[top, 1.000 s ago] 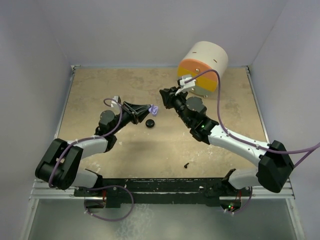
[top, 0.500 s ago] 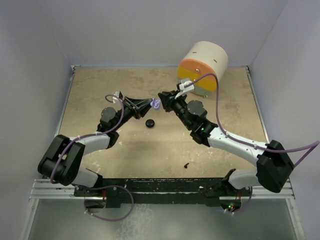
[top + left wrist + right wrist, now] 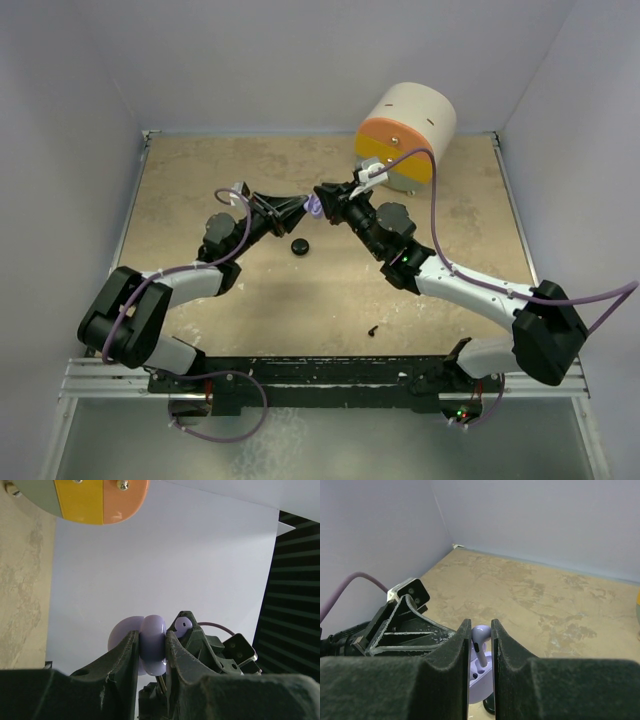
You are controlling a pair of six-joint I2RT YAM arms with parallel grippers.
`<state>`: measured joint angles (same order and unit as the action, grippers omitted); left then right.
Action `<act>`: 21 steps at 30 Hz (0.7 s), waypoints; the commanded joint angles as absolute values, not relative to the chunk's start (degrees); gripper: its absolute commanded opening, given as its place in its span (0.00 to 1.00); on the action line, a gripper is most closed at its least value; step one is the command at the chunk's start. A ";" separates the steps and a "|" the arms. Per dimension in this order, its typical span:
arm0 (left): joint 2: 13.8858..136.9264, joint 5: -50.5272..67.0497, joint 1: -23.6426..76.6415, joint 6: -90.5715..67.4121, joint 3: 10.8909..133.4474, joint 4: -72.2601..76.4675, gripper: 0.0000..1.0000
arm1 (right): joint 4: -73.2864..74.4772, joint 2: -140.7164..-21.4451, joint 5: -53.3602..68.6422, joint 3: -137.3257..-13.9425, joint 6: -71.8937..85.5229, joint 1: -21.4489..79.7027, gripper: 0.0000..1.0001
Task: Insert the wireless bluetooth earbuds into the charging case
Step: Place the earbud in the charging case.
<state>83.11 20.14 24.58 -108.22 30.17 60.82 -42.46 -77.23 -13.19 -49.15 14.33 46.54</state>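
Over last second left gripper (image 3: 296,208) and right gripper (image 3: 325,198) have converged, tips now meeting. Left clamped narrow on charging case (image 3: 152,645). Right pinched tight on lilac earbud (image 3: 480,639), stem at socket mouth, 12 o'clock of case. Insertion looks close. Black earbud (image 3: 372,330) lies on table, 5 o'clock of case.

One case (image 3: 152,641), one lilac earbud (image 3: 480,632), one black earbud (image 3: 372,329), one puck (image 3: 298,246).

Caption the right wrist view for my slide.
Right jaws hold a lilac earbud over the lilac case clamped in the left jaws.
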 commanded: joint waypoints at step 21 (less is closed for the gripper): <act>82.51 18.83 25.84 -109.07 33.65 64.65 0.00 | -46.71 -75.60 -10.82 -47.46 12.67 46.77 0.00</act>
